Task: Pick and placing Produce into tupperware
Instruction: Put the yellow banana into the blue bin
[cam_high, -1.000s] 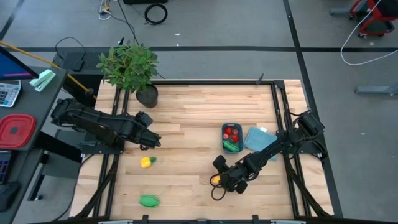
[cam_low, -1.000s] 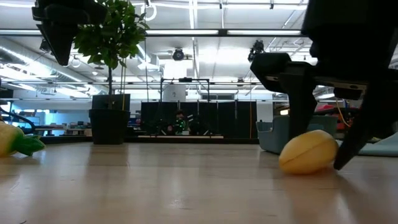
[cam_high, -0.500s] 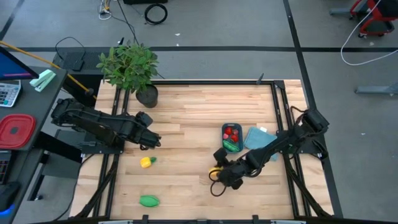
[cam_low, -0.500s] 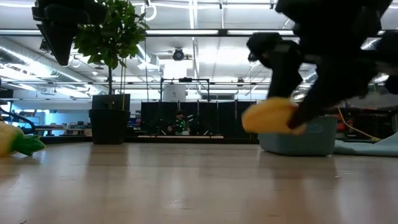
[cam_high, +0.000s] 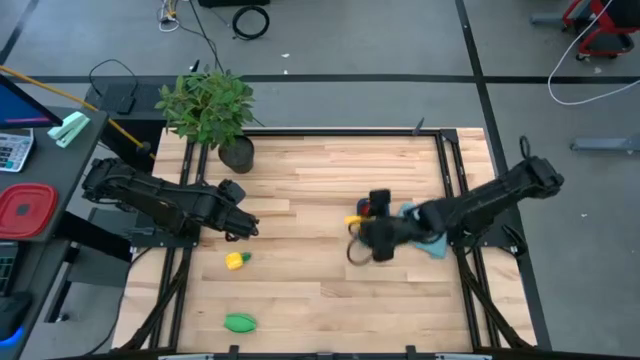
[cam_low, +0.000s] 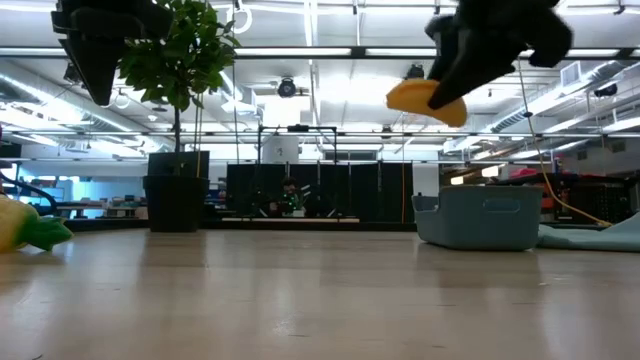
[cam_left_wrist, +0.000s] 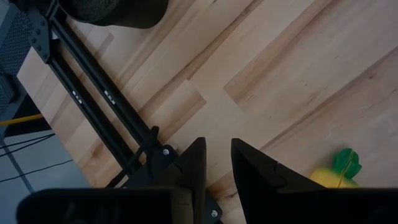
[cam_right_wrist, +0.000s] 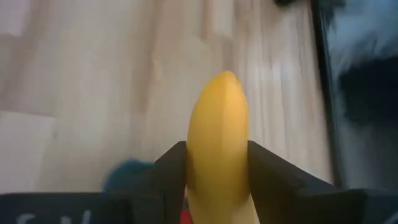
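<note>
Above the small dark-blue plastic tupperware (cam_low: 478, 217), the right hand (cam_right_wrist: 216, 180), clamped on the yellow toy banana (cam_right_wrist: 217, 140), has swung up from between six and seven o'clock; release seems next. Left hand (cam_left_wrist: 216, 163) waits, fingers together.

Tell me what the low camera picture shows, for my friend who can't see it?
A dark robot gripper holds a yellow banana high in the air, above a blue-grey tub sitting on the wooden table. Far left lies a yellow piece with a green stem, and a potted plant stands behind.
</note>
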